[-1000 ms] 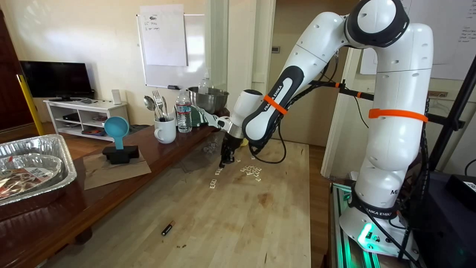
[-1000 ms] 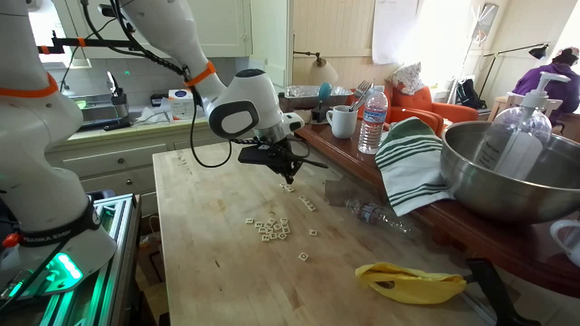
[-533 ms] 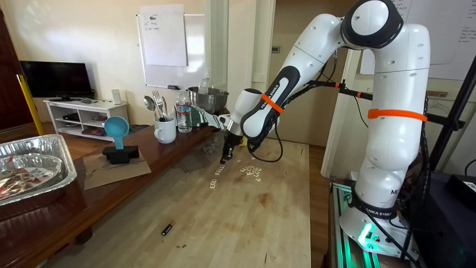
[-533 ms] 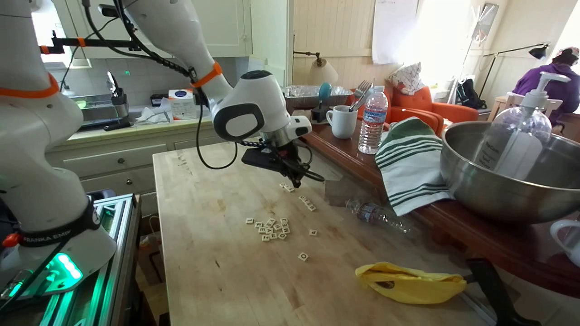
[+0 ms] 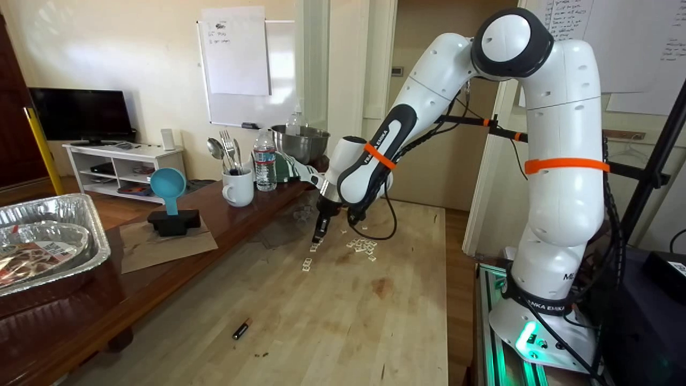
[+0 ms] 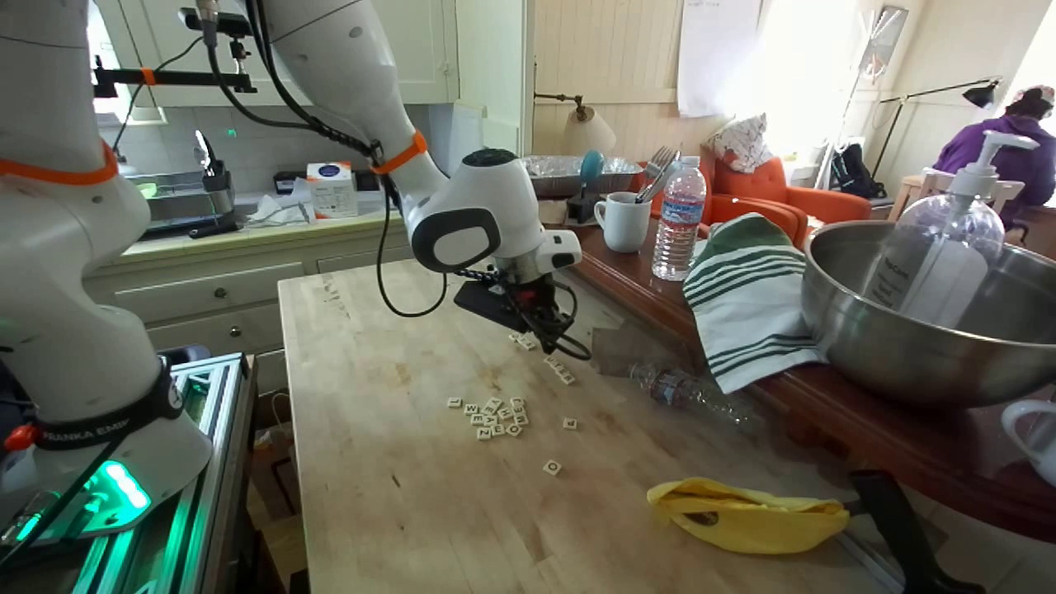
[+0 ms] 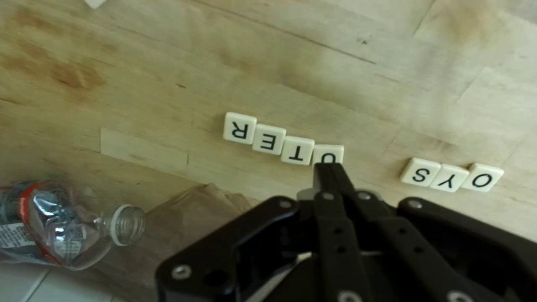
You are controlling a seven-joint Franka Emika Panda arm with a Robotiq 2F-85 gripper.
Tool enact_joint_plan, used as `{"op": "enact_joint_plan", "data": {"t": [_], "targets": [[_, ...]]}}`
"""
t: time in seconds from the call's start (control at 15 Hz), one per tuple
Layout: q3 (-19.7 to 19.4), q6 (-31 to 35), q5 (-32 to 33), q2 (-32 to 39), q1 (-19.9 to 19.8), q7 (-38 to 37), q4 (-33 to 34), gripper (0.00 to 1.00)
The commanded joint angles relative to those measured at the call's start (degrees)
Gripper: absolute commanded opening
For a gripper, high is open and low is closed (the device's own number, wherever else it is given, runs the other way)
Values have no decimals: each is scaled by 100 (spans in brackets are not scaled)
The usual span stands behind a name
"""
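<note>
Wrist view: pale wooden desk (image 7: 272, 67) spreads over most of the frame, its grain slanting down to the right.
Bottle (image 7: 50, 230): clear plastic, on its side at the lower left, neck pointing right; a nudge could set it rolling.
Brown sheet (image 7: 176, 230): crumpled, lower left of centre, just beside the bottle's neck; a low finger might snag it.
R tile (image 7: 239, 128): just left of and above centre, left end of a row of four.
E tile (image 7: 269, 139): touching the R tile or nearly so, slightly lower.
T tile (image 7: 297, 151): next along, lower again; a shove on its right neighbour would likely bend the row here.
U tile (image 7: 328, 153): right of centre, right end of the row, lower edge hidden by the pincer (image 7: 332, 169).
Pincer: lower right of centre, fingers pressed together, narrow, nothing seen between them; I cannot tell whether the tips touch the U tile. Too much downward force could pin or tip it.
S tile (image 7: 420, 172), Y tile (image 7: 450, 178), O tile (image 7: 482, 178): right side, a separate group; pushing the U tile too far could scatter them.
</note>
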State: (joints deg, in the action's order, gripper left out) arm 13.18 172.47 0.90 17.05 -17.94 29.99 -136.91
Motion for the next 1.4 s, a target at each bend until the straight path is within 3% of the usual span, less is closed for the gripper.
{"op": "enact_joint_plan", "data": {"t": [0.0,0.47,1.07,1.33], "targets": [[-45,-138,-55,346,132,-192,319,0],[6,-169,-17,659,114,-343,567,0],[-315,-1116,-45,253,326,-363,274,0],[-609,-1195,46,114,448,-460,122,0]]}}
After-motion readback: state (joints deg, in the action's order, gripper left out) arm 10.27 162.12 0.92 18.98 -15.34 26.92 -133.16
